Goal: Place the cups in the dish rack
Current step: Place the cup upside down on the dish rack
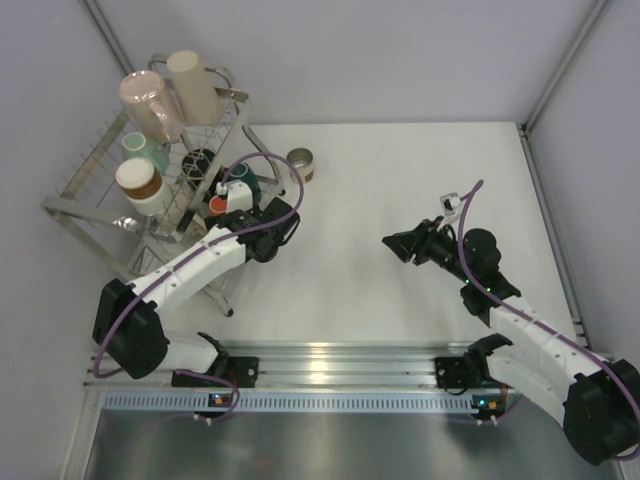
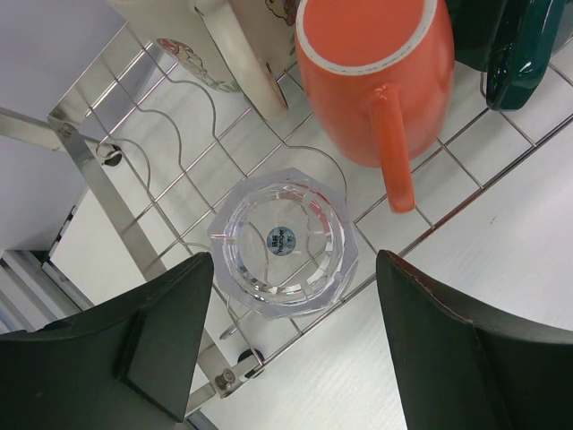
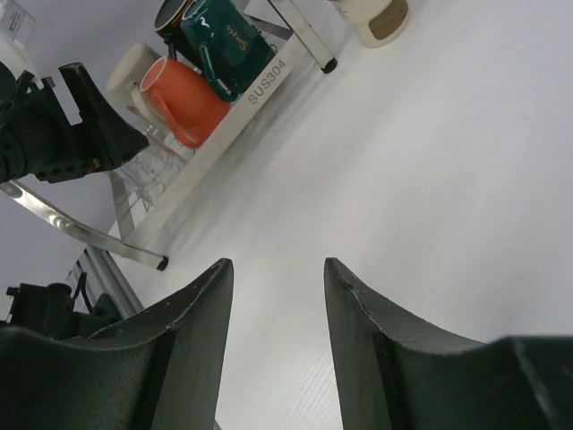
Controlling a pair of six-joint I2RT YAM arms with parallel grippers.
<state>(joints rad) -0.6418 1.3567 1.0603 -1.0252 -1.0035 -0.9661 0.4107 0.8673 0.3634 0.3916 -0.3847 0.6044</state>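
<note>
Under the left gripper (image 2: 294, 278), we're seeing jaws released either side of the clear glass (image 2: 285, 244) sitting on the dish rack (image 2: 85, 170) wire beside the orange mug (image 2: 376, 81), so we're favouring a slanted reach under the upper shelf, the wrist view showing clearances the top view is hiding, while farther off the right gripper (image 3: 277, 264) is hanging parted, empty.

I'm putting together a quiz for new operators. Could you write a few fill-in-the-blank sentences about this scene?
1. The left gripper, facing the clear glass in the dish rack, is ___ (open or shut).
2. The mug beside that glass is coloured ___.
3. One cup stands outside the rack, on the ___.
4. The right gripper holds ___.

Missing words: open; orange; table; nothing.
</note>
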